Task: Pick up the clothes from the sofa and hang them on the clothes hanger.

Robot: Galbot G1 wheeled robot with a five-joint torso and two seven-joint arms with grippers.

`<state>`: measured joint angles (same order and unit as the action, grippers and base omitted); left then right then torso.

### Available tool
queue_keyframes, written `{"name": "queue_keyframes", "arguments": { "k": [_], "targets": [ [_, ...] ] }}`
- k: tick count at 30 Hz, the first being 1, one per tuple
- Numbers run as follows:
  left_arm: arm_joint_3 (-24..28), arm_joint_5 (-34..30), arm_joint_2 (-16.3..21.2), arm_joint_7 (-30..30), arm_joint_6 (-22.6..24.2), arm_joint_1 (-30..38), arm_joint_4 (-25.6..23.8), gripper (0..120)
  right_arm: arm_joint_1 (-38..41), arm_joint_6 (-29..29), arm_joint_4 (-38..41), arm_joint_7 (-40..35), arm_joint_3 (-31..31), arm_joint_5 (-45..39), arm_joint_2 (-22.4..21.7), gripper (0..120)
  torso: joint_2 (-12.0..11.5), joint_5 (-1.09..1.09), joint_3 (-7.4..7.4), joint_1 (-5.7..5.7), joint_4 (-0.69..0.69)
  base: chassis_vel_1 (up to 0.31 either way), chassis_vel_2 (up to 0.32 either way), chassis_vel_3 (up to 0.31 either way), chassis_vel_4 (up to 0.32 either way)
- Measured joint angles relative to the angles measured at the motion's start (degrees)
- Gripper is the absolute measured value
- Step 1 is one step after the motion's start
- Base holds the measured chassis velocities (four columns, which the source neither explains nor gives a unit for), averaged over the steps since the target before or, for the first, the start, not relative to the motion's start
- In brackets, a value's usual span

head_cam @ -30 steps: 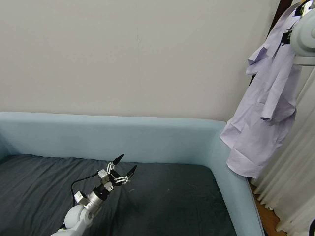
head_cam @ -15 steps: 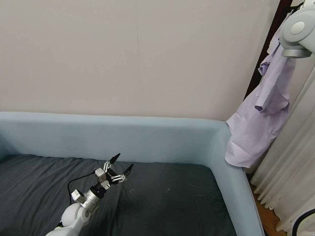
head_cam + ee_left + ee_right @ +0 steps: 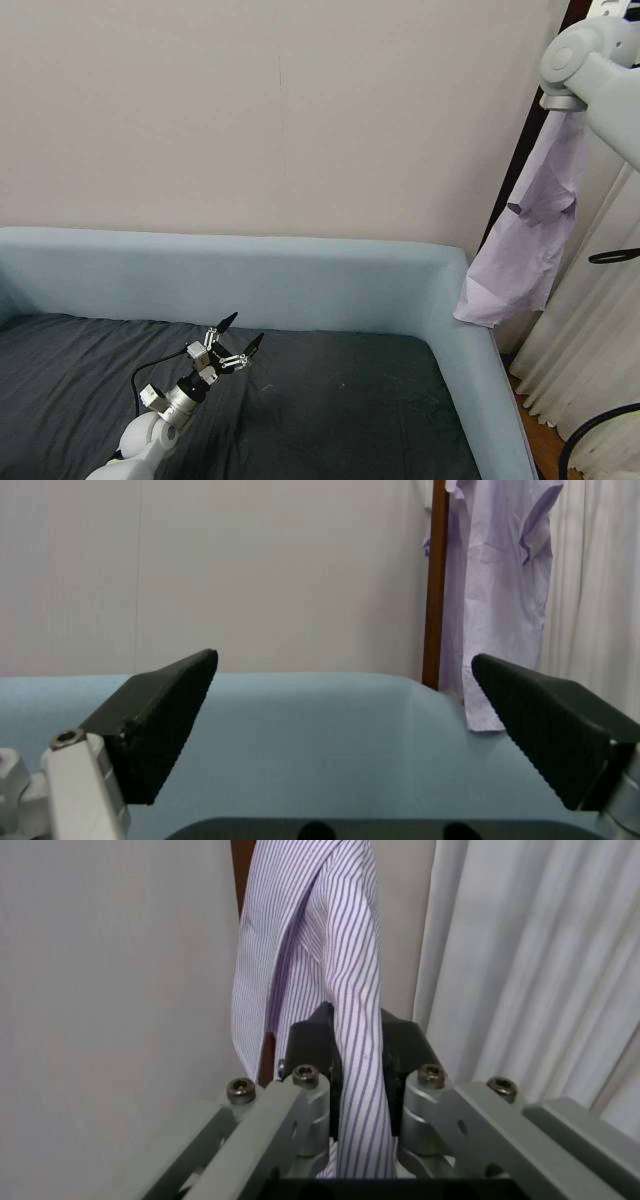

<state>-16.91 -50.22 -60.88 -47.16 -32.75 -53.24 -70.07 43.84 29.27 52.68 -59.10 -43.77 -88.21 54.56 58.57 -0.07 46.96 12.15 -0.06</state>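
Hanging from above the right gripper (image 3: 355, 1039), the lilac striped shirt (image 3: 520, 240) is already off the sofa (image 3: 250, 280). It sits high at the sofa's right end, beside a dark wooden post (image 3: 433, 585) and pale curtains (image 3: 590, 350). The pick-up looks done. The garment looks hung up and letting go remains, and I cannot see what its top rests on. The right arm (image 3: 585, 60) reaches up and outward, its jaws pinching a fold of the shirt. The left gripper (image 3: 232, 340) hovers low over the dark seat cushion (image 3: 350, 420), jaws spread wide around nothing.
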Motion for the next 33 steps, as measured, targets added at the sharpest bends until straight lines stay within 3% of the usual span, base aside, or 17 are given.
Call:
{"name": "queue_keyframes", "arguments": {
  "k": [14,33],
  "targets": [
    [2.0,-2.1,0.7,-1.4,-0.5,2.4,2.7,100,-1.4,-1.9,-10.1,1.1,3.2,4.5,5.2,7,0.0,0.01,-0.01,0.0,-0.02,0.0,0.0,0.0,0.0],
    [2.9,-2.9,0.4,-3.0,-0.9,2.5,3.9,100,-4.8,-2.3,-11.2,1.7,5.8,6.5,5.7,7,0.0,0.01,0.0,0.0,-0.01,0.0,0.0,0.0,0.0]
  ]
}}
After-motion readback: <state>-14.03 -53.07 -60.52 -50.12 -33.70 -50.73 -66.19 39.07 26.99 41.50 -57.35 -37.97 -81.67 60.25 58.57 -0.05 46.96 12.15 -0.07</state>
